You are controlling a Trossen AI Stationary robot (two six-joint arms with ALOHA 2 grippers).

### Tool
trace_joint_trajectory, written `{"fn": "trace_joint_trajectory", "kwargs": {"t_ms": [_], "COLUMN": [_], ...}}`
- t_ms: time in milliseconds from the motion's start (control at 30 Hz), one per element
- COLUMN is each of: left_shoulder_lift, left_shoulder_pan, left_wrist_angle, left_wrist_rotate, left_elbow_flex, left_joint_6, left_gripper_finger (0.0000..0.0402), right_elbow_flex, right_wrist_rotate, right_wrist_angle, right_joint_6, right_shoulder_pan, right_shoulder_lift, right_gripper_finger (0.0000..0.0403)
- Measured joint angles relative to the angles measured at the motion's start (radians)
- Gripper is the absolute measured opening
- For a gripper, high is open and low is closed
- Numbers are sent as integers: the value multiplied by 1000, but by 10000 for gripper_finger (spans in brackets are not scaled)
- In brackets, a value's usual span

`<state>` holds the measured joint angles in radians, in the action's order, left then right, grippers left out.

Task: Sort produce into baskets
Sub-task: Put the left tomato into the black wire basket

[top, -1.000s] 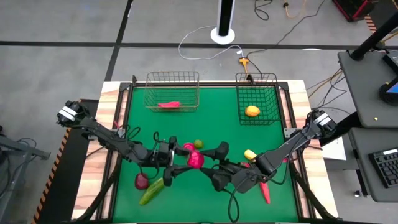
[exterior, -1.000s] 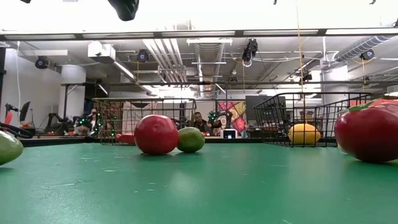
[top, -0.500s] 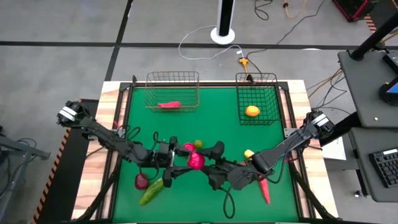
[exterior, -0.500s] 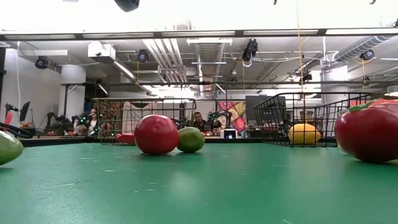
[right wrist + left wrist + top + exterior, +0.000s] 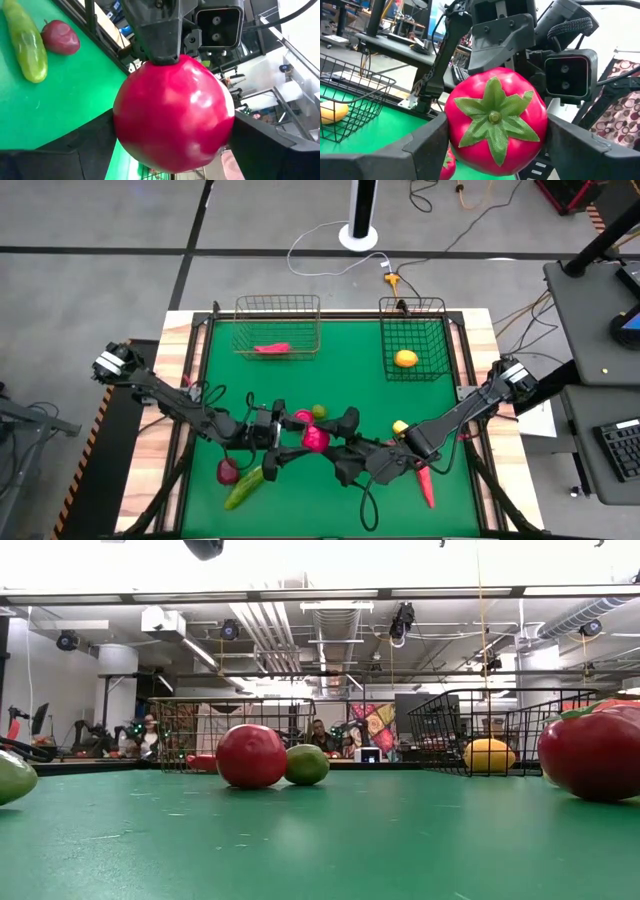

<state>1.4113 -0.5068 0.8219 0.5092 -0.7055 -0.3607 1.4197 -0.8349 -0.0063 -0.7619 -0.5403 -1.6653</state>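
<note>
A pink-red tomato (image 5: pixel 316 439) with a green calyx (image 5: pixel 494 117) hangs over the table's middle, between both grippers. My left gripper (image 5: pixel 300 436) reaches it from the table's left and is shut on it. My right gripper (image 5: pixel 332 443) reaches it from the right and faces its round underside (image 5: pixel 172 112). A red round fruit (image 5: pixel 302 418) and a lime (image 5: pixel 319 411) lie just beyond. A cucumber (image 5: pixel 244 487), a dark-red fruit (image 5: pixel 228 471), a red chili (image 5: pixel 427 485) and a yellow piece (image 5: pixel 401 427) lie on the green mat. My left gripper pinches the tomato's two opposite sides (image 5: pixel 451 135) between its two fingers. It comes level from the table's left, and the calyx faces its camera. The tomato is lifted clear of the mat. My right gripper has its two fingers (image 5: pixel 102 132) against the tomato's sides (image 5: pixel 120 125), coming level from the table's right. One of its fingers shows on the tomato in the left wrist view (image 5: pixel 502 37). Its hold stands crosswise to the left gripper's.
A tan wire basket (image 5: pixel 277 310) at the far left holds a red chili (image 5: pixel 271 348). A black wire basket (image 5: pixel 413 315) at the far right holds a lemon (image 5: pixel 405 359). People and other equipment show in the room beyond the table.
My right gripper has stayed at the tomato held by my left gripper. The tomato has stayed in place, clear of the mat.
</note>
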Motion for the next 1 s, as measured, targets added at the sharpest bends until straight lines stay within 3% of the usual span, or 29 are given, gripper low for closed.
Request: {"fn": "trace_joint_trajectory", "kwargs": {"t_ms": [400,667,767,867,1000], "left_shoulder_lift": [-19,-125,-159,-186,-189], "left_shoulder_pan": [2,2,2,2,1], "left_wrist_angle": [-50,-370,-488,-579,-672], "left_wrist_rotate": [9,67,67,66,61], "left_elbow_flex": [0,1,1,1,0], "left_joint_6": [40,63,32,-21,-121], "left_gripper_finger": [342,346,346,346,346], "right_elbow_flex": [0,0,0,0,0], "right_wrist_rotate": [-14,-74,-151,-228,-235], "right_wrist_angle": [-17,-41,-54,-114,-295], "right_joint_6": [34,68,103,183,432], "right_shoulder_pan": [0,0,11,44,122], "right_shoulder_lift": [3,40,74,129,222], "right_gripper_finger": [307,308,308,308,308]}}
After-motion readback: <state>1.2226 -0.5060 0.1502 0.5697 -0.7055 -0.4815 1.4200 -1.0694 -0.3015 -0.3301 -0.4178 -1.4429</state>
